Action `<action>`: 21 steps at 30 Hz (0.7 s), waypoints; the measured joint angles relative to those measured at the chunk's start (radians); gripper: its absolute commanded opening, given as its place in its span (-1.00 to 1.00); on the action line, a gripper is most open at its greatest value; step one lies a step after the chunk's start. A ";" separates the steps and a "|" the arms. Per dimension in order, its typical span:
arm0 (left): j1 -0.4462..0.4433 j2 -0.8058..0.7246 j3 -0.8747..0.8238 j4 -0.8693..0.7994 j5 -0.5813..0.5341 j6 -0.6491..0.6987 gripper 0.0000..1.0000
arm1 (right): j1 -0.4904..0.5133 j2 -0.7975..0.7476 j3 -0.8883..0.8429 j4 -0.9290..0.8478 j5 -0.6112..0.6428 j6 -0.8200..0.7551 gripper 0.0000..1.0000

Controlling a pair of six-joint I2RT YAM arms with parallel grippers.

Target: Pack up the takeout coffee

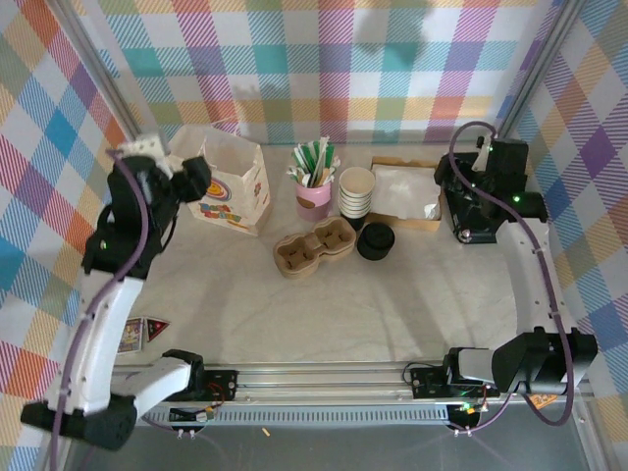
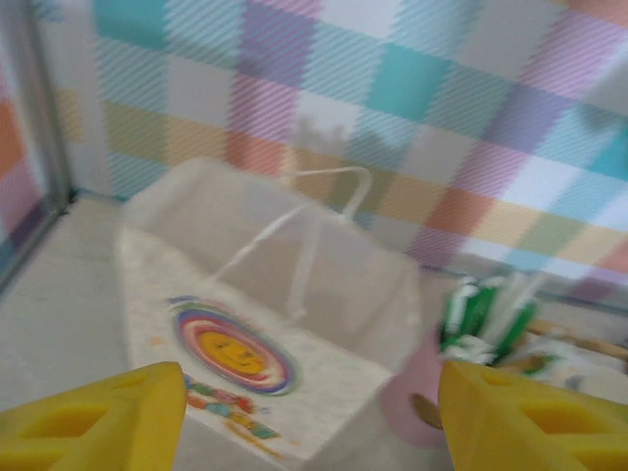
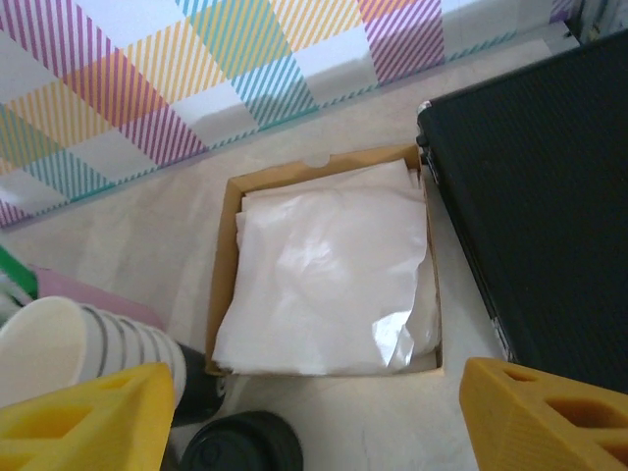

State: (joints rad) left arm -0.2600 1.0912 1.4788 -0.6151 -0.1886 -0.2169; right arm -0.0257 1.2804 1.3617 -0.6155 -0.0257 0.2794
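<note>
You risked closing on the wrong thing. The takeout coffee [image 1: 375,240] stood just beside the stack of cream cups [image 1: 356,191], with a dark shape between them that I could not make out. The pulp carrier [image 1: 314,250] lay just on its other side. A descent slightly off line would have clipped the cup stack or the carrier, and a bumped coffee could have tipped. A squeeze on the lid alone might have popped it off, and too hard a squeeze on the paper wall might have crushed the cup. The paper bag [image 1: 231,186] stood upright and open near your left arm. It looked light, with loose handles, so a nudge could have folded its mouth or pushed it over.

Your right jaws stood spread wide with nothing between them, over the box of white paper [image 3: 329,275]. In the right wrist view the coffee's black lid [image 3: 242,444] showed at the bottom edge, between the two yellow fingers [image 3: 88,417]. It sat nearer the finger by the cup stack, down on the table and apart from both. Your left jaws were also spread and empty, facing the bag, well apart from the coffee.
</note>
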 measured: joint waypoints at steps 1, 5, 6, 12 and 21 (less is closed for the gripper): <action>-0.033 0.042 0.067 -0.041 -0.007 -0.004 0.32 | 0.000 0.002 0.031 -0.043 -0.007 0.009 0.44; -0.217 0.286 0.416 -0.224 -0.037 -0.031 0.24 | 0.002 0.013 0.154 -0.235 -0.086 0.071 0.17; -0.253 0.348 0.494 -0.267 -0.042 -0.042 0.24 | 0.005 0.011 0.166 -0.277 -0.107 0.085 0.10; -0.420 0.663 0.813 -0.456 -0.048 -0.111 0.08 | 0.038 -0.004 0.170 -0.509 -0.182 0.142 0.05; -0.480 0.995 1.048 -0.569 0.054 -0.284 -0.09 | 0.109 -0.041 0.166 -0.659 -0.242 0.198 0.05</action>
State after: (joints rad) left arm -0.7395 2.0865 2.5263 -1.1839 -0.1349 -0.5007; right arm 0.0837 1.2392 1.5272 -1.2747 -0.2676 0.4774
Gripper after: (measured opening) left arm 0.453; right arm 0.521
